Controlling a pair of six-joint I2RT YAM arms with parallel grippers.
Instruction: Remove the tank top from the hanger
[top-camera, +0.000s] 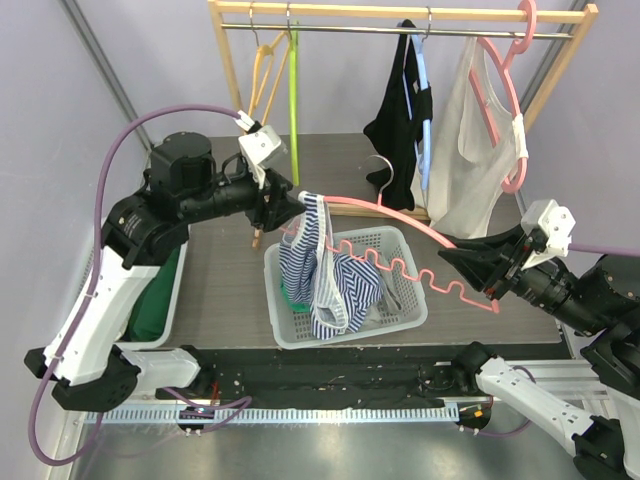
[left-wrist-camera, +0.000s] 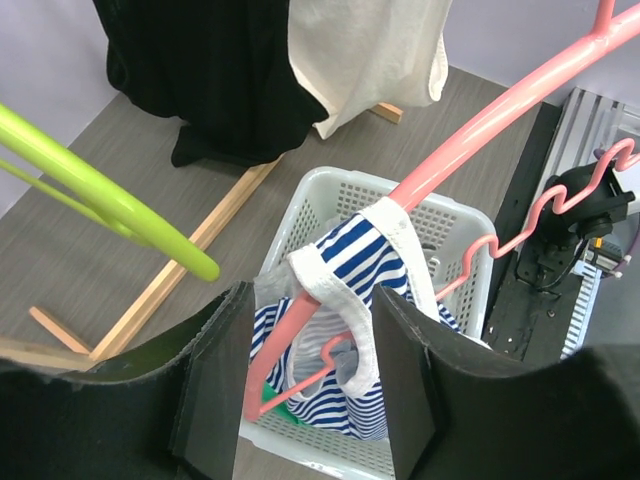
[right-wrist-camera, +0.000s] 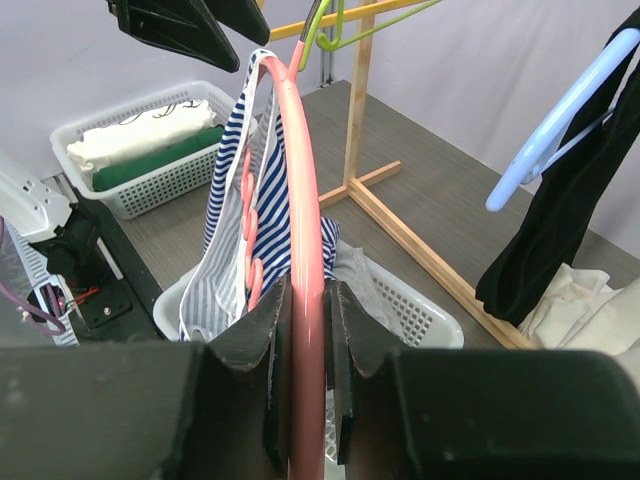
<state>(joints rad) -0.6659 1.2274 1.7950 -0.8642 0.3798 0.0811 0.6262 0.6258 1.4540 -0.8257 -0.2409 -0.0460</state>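
- Blue-striped tank top hung by its strap on the pink hanger, over the basket.
- Right gripper clamped the hanger.
- Left gripper stood part-wide astride the strap; closing there risked pinching the hanger too, so the strap would snag.

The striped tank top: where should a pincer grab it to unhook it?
Pinch the white-edged strap looped over the free end of the hanger, approaching from beyond that tip: it sits bunched there, so pulling outward should slide it off.
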